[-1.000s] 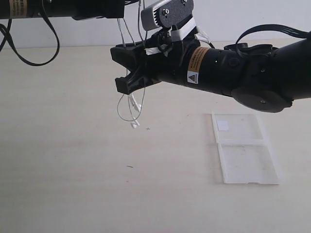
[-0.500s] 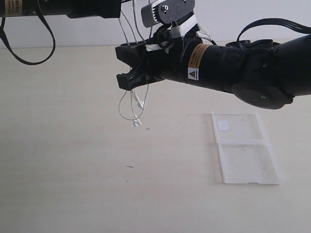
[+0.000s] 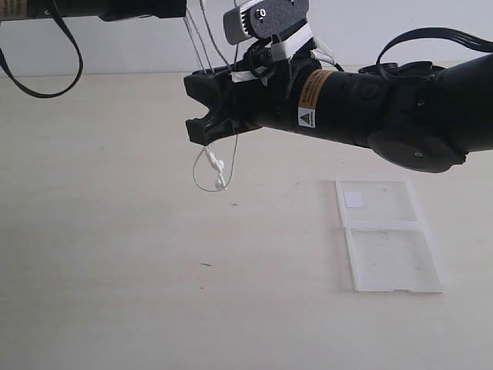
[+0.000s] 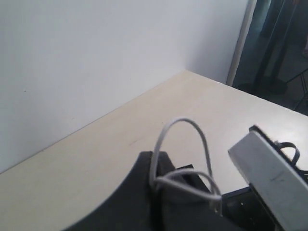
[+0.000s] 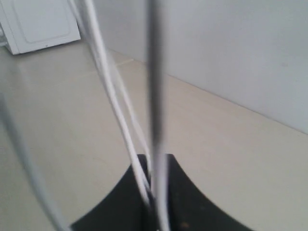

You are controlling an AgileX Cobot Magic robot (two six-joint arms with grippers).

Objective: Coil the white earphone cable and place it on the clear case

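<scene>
Held up by both arms: the white earphone cable (image 3: 219,173). Pinched between the closed fingers of the right gripper (image 5: 154,166), with several white strands running up and away out of the seam. Likewise clamped in the left gripper (image 4: 155,166), jaws together, two small loops arching out above the tips.

In the exterior view, strung steeply from the top edge down to the right arm, itself stretched in from the right and past the middle. Below that grip, dangling in a loose loop with a small white piece near the low end — earbud or remote, too small to tell. Hanging over the worktop (image 3: 115,247), a little left of centre; contact with the surface not possible to judge.

Well apart from all this, on the right side of the worktop: the clear case (image 3: 389,250) — lying flat and open, two halves one behind the other, with a white square sticker (image 3: 353,199) on the far half.
</scene>
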